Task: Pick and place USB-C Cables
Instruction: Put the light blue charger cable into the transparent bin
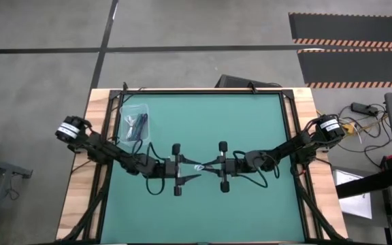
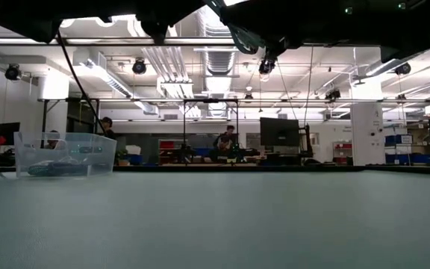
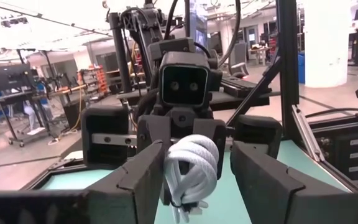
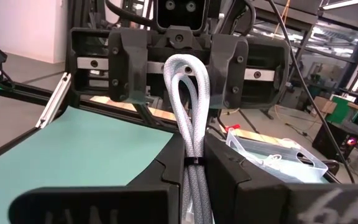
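Right jaws (image 1: 206,165) clamped on our white looped cable bundle (image 4: 190,118), left jaws (image 1: 194,168) parted beside it, both above green worktop (image 1: 250,129)

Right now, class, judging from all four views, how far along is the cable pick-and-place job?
Done: dark cables already lie in the clear bin at the table's back left. In hand: mid-table, the right gripper is shut on the white cable, while the left gripper stands open around it, a handover. Left: placing this cable; where is not shown.

Left claw (image 1: 190,169) spread open faces the clamped right claw (image 1: 206,165) mid-table.
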`<state>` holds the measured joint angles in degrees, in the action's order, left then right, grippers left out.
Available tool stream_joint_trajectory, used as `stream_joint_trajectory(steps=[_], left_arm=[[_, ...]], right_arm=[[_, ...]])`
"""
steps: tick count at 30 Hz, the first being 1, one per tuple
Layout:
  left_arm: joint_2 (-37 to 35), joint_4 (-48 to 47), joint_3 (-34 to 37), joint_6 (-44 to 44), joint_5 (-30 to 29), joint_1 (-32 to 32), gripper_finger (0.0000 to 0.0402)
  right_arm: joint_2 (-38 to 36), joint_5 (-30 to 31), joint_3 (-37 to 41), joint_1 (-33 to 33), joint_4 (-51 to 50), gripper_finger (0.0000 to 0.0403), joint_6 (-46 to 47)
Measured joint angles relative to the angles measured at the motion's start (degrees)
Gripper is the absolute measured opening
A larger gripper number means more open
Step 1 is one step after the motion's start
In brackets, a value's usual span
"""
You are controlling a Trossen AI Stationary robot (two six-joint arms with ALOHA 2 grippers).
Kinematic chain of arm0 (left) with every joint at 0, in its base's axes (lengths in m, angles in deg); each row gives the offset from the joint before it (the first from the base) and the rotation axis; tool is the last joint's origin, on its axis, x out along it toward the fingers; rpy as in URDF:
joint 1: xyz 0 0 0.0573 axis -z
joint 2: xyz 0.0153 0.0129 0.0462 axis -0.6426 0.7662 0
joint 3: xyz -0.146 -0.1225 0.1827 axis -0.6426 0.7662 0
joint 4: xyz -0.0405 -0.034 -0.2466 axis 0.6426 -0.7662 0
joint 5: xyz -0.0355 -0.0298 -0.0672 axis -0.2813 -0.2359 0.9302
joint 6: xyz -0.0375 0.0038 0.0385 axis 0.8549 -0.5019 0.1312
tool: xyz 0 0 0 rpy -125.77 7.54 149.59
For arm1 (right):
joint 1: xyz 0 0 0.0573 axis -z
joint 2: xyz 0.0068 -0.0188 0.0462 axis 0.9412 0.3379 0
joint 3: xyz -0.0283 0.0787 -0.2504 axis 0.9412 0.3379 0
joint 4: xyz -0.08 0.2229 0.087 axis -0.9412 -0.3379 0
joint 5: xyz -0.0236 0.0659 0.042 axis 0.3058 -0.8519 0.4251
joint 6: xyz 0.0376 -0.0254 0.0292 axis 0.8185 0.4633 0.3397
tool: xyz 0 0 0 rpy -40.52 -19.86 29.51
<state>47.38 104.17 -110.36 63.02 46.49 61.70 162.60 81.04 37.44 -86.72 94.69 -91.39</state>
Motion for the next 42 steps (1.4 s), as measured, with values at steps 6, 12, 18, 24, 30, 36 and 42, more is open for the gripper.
stream_joint_trajectory(steps=[6, 12, 18, 24, 30, 36, 42], left_arm=[[-0.1, 0.2, 0.0, 0.0, 0.0, 0.0, 0.0141], [-0.1, 0.1, 0.1, 0.1, 0.0, -0.4, 0.0079], [-0.1, 0.0, 0.1, 0.2, 0.0, -0.4, 0.0029], [-0.1, -0.1, 0.2, 0.2, 0.0, -0.4, 0.0016], [-0.1, -0.1, 0.2, 0.3, 0.0, -0.4, 0.0017], [-0.3, -0.6, 0.2, 0.5, -0.3, -0.4, 0.0017], [-1.5, -3.0, 0.2, 0.6, -2.8, -0.4, 0.0017]], right_arm=[[0.0, 0.0, 0.0, 0.0, 0.0, 0.0029, -0.1], [0.0, 0.0, 0.0, 0.0, -0.4, 0.0029, -0.2], [0.0, 0.0, 0.0, 0.0, -0.6, 0.0029, -0.2], [0.0, 0.0, 0.0, 0.0, -0.6, 0.0049, -0.2], [0.0, 0.4, 0.0, 0.0, -0.4, 0.0106, 0.0], [0.0, 1.8, 0.0, 0.0, -0.4, 0.0141, 0.0], [-0.9, 3.6, 0.0, 0.0, -0.8, 0.0156, 0.0]])
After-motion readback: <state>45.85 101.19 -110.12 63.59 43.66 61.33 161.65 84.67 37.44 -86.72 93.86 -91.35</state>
